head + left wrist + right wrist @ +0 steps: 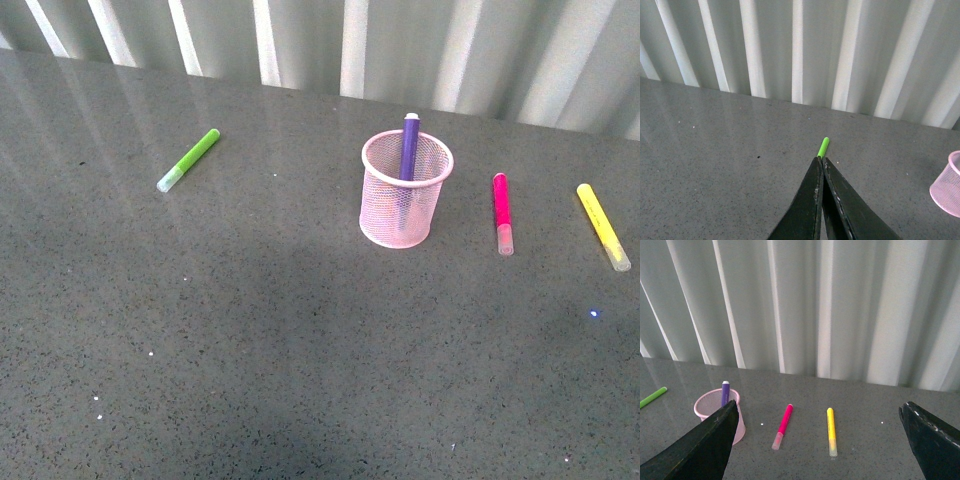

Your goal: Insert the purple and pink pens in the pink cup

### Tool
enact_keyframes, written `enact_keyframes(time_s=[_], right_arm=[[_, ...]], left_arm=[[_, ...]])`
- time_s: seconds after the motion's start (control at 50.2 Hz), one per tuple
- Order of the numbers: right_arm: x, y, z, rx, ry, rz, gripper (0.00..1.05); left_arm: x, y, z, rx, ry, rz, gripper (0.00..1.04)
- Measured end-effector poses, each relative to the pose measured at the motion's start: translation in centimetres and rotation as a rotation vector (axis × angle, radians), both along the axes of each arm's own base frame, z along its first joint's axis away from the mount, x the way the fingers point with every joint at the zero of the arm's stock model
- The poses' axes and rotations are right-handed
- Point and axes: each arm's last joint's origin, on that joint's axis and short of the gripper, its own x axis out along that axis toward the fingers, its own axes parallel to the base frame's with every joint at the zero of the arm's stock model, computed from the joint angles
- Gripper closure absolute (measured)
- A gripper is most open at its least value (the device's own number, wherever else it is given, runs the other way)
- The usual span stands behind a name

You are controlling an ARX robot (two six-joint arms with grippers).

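The pink cup (405, 190) stands upright on the grey table. The purple pen (409, 146) stands inside it, its end sticking above the rim. The pink pen (502, 212) lies flat on the table to the right of the cup, whitish cap toward me. Neither arm shows in the front view. In the right wrist view my right gripper (817, 420) is open and empty, with the pink pen (782, 426), the cup (737, 416) and the purple pen (725, 393) ahead of it. My left gripper (820, 161) is shut and empty above the table.
A lime-green marker (189, 159) lies at the far left; its tip shows just past the left fingertips (823, 147). A yellow marker (603, 226) lies right of the pink pen, also in the right wrist view (831, 431). A ribbed white wall runs behind the table.
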Motion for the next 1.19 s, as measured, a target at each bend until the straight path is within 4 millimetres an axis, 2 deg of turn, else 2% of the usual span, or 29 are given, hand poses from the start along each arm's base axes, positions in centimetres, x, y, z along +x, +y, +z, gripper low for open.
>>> enact_keyframes(time_s=[0.179, 0.438, 1.195], right_arm=[[0.0, 0.0, 0.0, 0.0, 0.0, -0.001, 0.07], [0.0, 0.0, 0.0, 0.0, 0.0, 0.0, 0.07], [0.0, 0.0, 0.0, 0.0, 0.0, 0.0, 0.07]], left_arm=[[-1.9, 0.0, -1.3, 0.0, 0.006, -0.002, 1.01], [-3.7, 0.0, -0.6, 0.001, -0.016, -0.002, 1.01], [-6.4, 0.0, 0.0, 0.001, -0.039, -0.002, 1.01]])
